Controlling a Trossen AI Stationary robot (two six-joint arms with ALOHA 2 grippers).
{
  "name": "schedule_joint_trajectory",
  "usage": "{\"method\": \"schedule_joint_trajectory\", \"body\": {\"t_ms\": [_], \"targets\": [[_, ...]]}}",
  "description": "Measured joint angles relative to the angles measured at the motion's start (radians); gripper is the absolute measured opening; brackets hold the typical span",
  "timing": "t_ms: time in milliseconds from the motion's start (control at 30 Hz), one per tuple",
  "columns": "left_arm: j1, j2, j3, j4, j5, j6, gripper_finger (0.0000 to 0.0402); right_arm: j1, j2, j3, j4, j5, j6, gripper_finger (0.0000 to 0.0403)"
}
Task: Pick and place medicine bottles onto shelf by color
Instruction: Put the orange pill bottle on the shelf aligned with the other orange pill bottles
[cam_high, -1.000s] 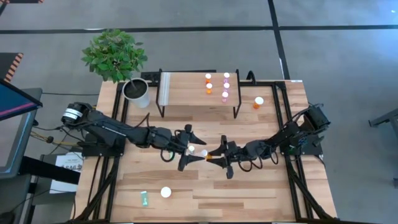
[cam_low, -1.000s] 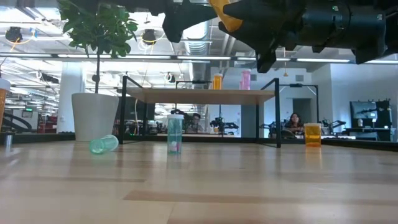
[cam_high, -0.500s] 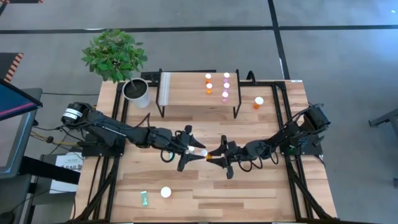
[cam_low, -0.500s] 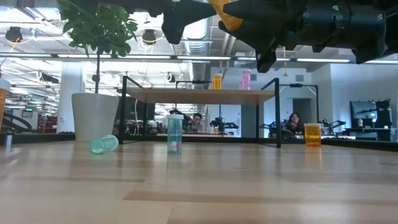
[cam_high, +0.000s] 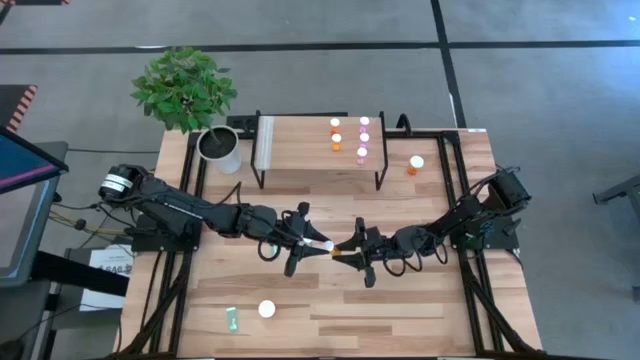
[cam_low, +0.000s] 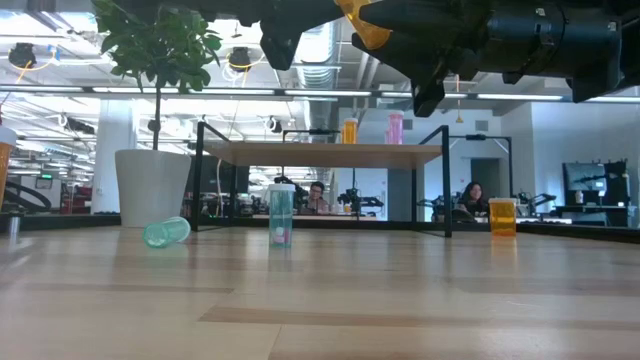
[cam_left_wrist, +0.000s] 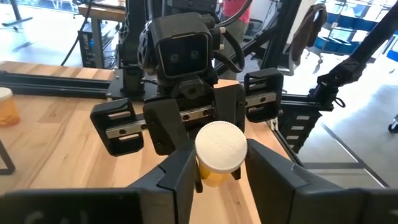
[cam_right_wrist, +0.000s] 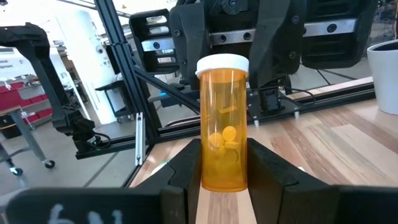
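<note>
Since a second ago: left gripper (cam_high: 322, 244) jaws have narrowed from wide open onto the white cap end of the orange bottle (cam_high: 338, 248); everything else unmoved. Handover in progress at frame centre of the high view, above the bench (cam_high: 420, 310).

Order, largest to smallest:

Bench: bare wood, arms meeting mid-frame. White plant pot (cam_high: 219, 148) at upper left, not part of the task.

Shelf (cam_high: 300, 145), upper centre: five bottles standing near its right end in two columns, two orange (cam_high: 335, 134) on the left, three pink (cam_high: 363, 137) on the right. Colour sorting looks consistent so far.

Right gripper (cam_high: 346, 250): jaws closed on the orange bottle's body; its wrist view shows the bottle (cam_right_wrist: 222, 130) upright between them, pills inside.

Left gripper: wrist view shows the cap (cam_left_wrist: 220, 147) between the jaws, close on both sides. Contact not certain; cannot tell whether it grips yet.

Remaining off the shelf: one orange bottle (cam_high: 415, 164) on the bench right of the shelf; one teal bottle (cam_high: 232, 319) lying at lower left, one white-capped bottle (cam_high: 266, 310) beside it, teal in the low view (cam_low: 281, 214).

Judgement: roughly half done; no teal placed yet
</note>
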Motion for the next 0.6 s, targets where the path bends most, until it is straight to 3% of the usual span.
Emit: {"method": "schedule_joint_trajectory", "body": {"t_ms": [600], "targets": [[-0.003,-0.001,0.000,0.002,-0.002,0.000,0.0106,0.000,0.000,0.000,-0.029,-0.006,0.066,0.0252]]}}
